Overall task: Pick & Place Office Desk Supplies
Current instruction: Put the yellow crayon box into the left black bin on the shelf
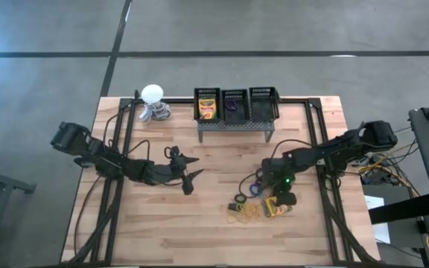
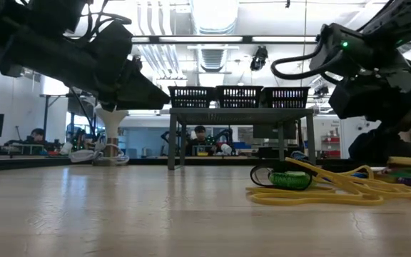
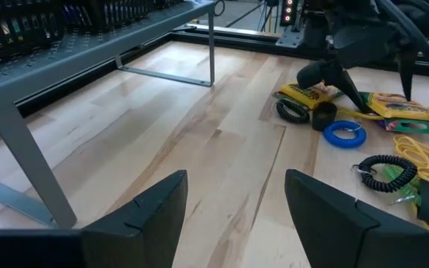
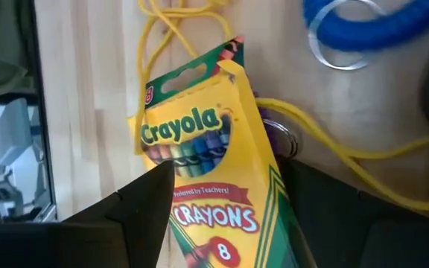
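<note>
My right gripper (image 1: 280, 195) points down over the pile near the table's right side and closes on a yellow-and-green crayon box (image 4: 199, 149). A second crayon box (image 3: 304, 93) lies beside it. Thin yellow rubber bands (image 1: 244, 216) spread toward the near edge. A blue ring (image 3: 345, 134) and two black coiled rings (image 3: 293, 112) lie flat around them. A third crayon box (image 1: 207, 109) sits in the rack's left basket, and a purple ring (image 1: 232, 106) in the middle one. My left gripper (image 1: 188, 175) hangs open over bare wood at mid-table. My right gripper comes from above, pointing down, with one finger (image 4: 151, 205) at each long edge (image 4: 176, 195) of the crayon box, across its width near the lower end. The box lies flat on the pile, over rubber bands and another box.
A grey rack (image 1: 237, 123) with three black baskets stands at the table's far edge. A white ball on a coiled grey base (image 1: 152, 93) sits at the far left. Bare wood (image 1: 147, 216) lies near and left of the pile.
</note>
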Robot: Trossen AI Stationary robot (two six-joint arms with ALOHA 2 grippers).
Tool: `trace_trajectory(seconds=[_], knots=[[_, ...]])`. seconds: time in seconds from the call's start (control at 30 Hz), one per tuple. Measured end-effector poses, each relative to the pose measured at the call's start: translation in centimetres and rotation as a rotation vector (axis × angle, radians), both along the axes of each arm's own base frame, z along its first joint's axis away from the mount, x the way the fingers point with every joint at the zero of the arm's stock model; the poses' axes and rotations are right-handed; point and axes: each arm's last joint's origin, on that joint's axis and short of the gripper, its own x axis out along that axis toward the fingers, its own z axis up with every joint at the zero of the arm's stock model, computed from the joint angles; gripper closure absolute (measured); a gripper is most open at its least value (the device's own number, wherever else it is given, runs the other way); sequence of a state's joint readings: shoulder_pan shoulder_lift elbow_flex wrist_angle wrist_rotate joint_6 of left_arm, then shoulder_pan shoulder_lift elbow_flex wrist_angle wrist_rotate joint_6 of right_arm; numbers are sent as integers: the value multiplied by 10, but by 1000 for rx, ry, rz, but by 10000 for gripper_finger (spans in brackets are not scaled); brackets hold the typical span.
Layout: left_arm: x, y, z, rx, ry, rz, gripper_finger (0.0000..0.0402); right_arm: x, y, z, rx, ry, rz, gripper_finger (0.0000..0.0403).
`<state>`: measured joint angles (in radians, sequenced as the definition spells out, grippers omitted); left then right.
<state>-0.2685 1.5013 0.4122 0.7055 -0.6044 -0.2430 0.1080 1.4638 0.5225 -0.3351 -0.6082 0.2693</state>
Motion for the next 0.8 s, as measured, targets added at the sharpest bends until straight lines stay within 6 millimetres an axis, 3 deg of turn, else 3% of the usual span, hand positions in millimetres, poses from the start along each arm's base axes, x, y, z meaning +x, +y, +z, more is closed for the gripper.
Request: trace_trajectory(seconds=[0.27, 0.53, 0.63, 0.8], knots=[[0, 0, 0, -1, 3, 0, 170, 6, 3, -10, 63, -19, 92, 178], [-1, 0, -2, -11, 19, 4, 170, 8, 3, -17, 63, -11, 108, 252], [-1, 0, -2, -13, 18, 4, 170, 8, 4, -11, 90, -32, 110, 294], [-1, 0, -2, -15, 17, 5, 170, 11, 6, 18, 173, -126, 108, 360]])
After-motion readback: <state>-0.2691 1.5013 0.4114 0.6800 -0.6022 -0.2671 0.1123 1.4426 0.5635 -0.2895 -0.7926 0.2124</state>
